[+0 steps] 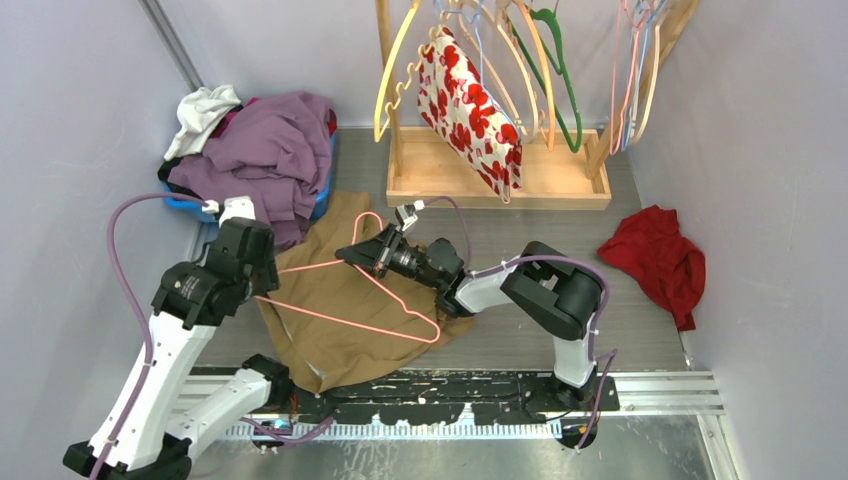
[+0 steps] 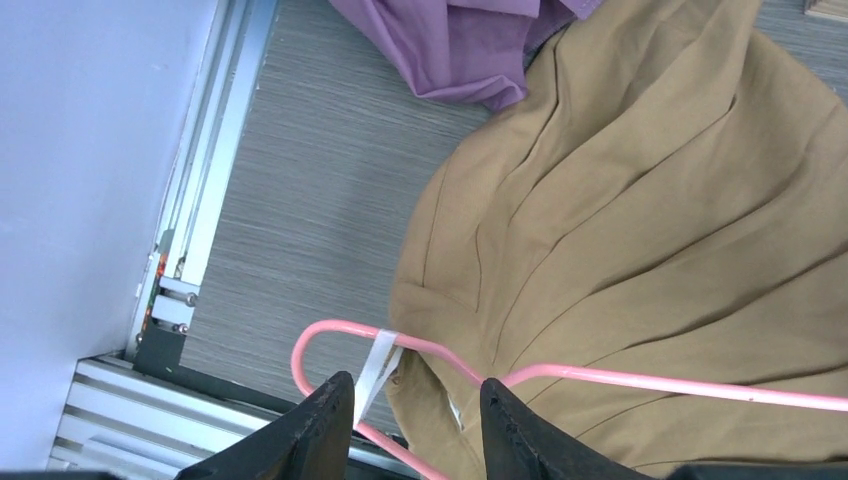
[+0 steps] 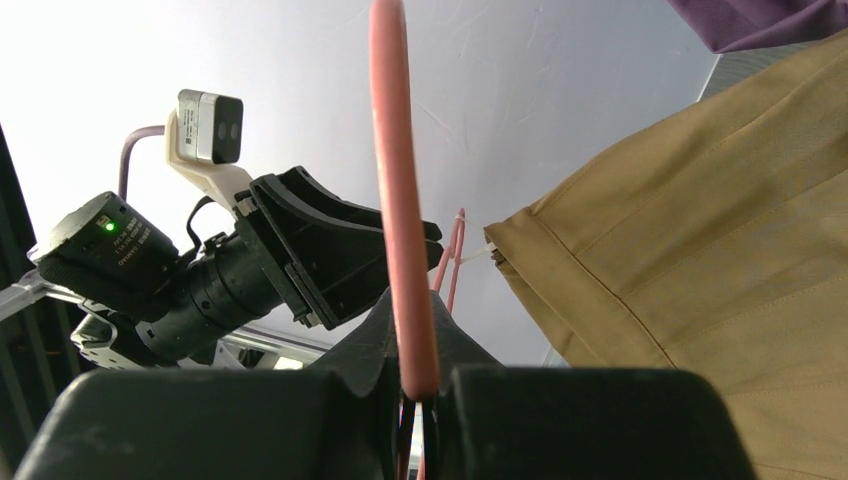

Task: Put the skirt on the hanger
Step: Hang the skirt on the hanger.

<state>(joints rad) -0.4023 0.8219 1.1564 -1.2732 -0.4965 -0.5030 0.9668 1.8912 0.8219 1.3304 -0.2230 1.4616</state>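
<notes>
Tan fabric, the one skirt (image 1: 330,345), lies spread on the grey bench (image 1: 500,345) at the lower middle of the top view, between the two arms. Over it is a single pink wire hanger (image 1: 350,320), with its hook toward the middle of the frame and its long bar running diagonally down to the right.

The right jaws are pressed together on the hanger near its hook. In the right wrist view the pink wire rises straight up from between them.

The left jaws stand spread at the hanger's left corner. In the left wrist view the looped end of the wire lies beyond the tip of the left one of the two black fingers (image 2: 320,430), pinched by neither. A white strip (image 2: 378,362) crosses it, and the skirt's edge lies just beyond.

At upper left, one blue basket (image 1: 190,205) is heaped with purple clothes (image 1: 270,150) and a white piece (image 1: 200,110). At top centre, one wooden rack (image 1: 500,185) carries one red-and-white floral garment (image 1: 470,110) and several hangers too overlapped to count. One red cloth (image 1: 655,255) lies at the right
</notes>
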